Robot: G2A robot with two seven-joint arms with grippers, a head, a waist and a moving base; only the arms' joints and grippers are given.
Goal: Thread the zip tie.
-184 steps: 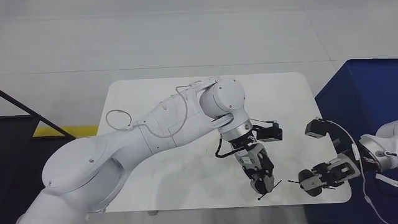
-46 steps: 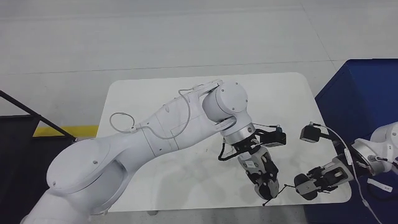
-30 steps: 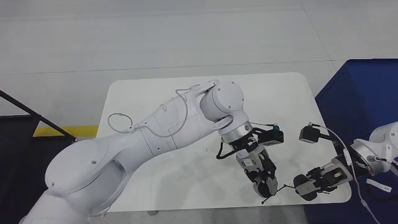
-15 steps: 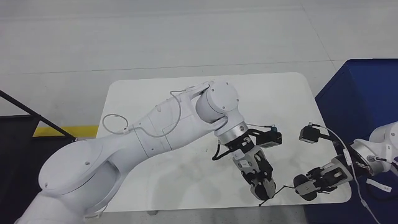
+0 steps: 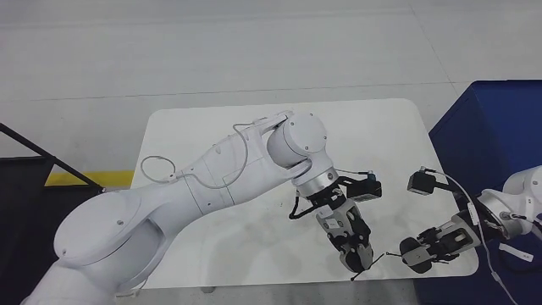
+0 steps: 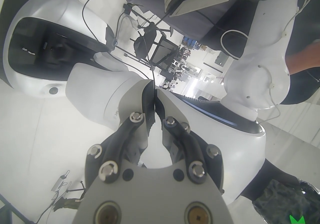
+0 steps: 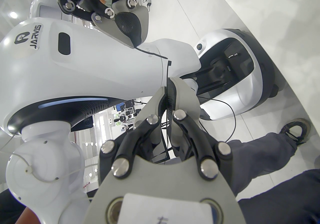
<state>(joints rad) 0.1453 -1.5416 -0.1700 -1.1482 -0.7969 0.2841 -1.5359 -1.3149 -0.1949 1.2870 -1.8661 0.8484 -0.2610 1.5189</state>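
Observation:
The two ends of a thin black zip tie [image 5: 385, 257] face each other across the short gap between my two grippers over the white table's [image 5: 212, 135] near edge. My left gripper [image 5: 359, 261] is shut on one stretch of it, and a short tail [image 5: 353, 277] pokes out below. My right gripper [image 5: 410, 254] faces it from the right, shut on the other end. In the left wrist view the tie [image 6: 151, 69] rises from my left gripper [image 6: 153, 87] toward the right gripper [image 6: 172, 11]. In the right wrist view the tie [image 7: 152, 53] runs from the left gripper [image 7: 135, 46] toward my right gripper [image 7: 169, 83].
A tall blue box [image 5: 500, 135] stands just past the table's right side, close to the right arm. Both grippers hang over the table's near right corner [image 5: 423, 273]. The left arm's bulk covers the table's middle.
Over the last six seconds both grippers moved slightly toward the near edge and drew closer together. In the last half second the left arm shifted only a touch; both stay shut on the tie.

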